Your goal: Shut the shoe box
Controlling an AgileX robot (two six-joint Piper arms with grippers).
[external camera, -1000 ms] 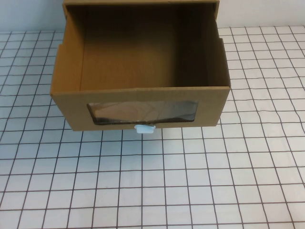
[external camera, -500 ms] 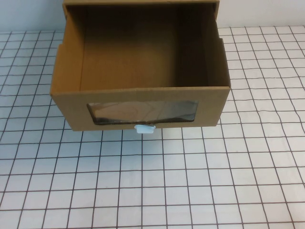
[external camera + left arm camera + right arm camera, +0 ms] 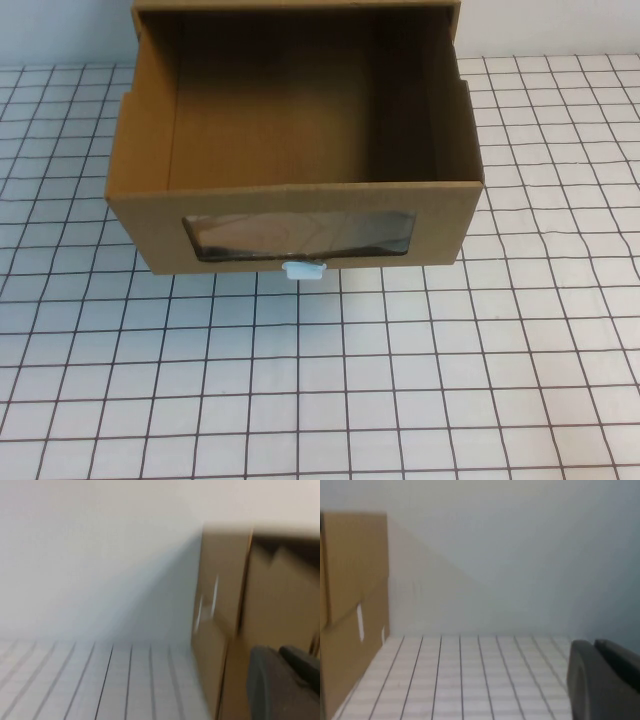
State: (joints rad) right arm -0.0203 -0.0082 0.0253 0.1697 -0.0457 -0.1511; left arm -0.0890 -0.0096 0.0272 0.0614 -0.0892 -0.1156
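Observation:
The shoe box (image 3: 140, 215) is brown cardboard and stands at the back middle of the table. Its drawer is pulled out toward me, open and empty, with a clear window (image 3: 300, 235) in its front and a small white pull tab (image 3: 303, 270) just below. Neither arm shows in the high view. My left gripper (image 3: 280, 652) is low, back from the box and to its left, its dark fingers together and holding nothing. My right gripper (image 3: 595, 645) is low over the table, well off the box's right side (image 3: 350, 605), fingers together and holding nothing.
The table (image 3: 320, 380) is white with a black grid. A pale wall (image 3: 495, 555) runs right behind the box. The box's outer sleeve (image 3: 455, 20) stands against that wall.

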